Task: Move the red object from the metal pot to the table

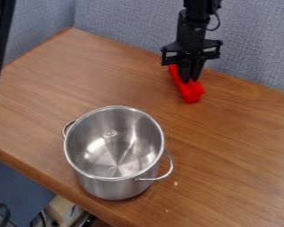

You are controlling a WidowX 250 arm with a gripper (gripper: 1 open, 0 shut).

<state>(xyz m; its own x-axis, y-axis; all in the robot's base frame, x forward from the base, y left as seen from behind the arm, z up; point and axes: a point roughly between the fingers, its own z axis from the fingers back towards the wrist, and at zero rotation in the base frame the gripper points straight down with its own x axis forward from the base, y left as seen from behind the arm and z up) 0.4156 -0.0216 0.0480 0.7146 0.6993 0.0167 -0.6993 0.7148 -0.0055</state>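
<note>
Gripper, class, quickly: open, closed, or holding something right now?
Gripper: closed, jaws drawn together on the upper end of the red object, which lies on the table, not in the metal pot.

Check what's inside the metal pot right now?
Nothing visible: the metal pot shows only its bare shiny base and inner wall. The red object lies on the table, under the gripper. The near inner wall is hidden by the rim.

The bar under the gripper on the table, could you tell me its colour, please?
Bright red bar, lying on the brown table; the only camera view shows it.
</note>
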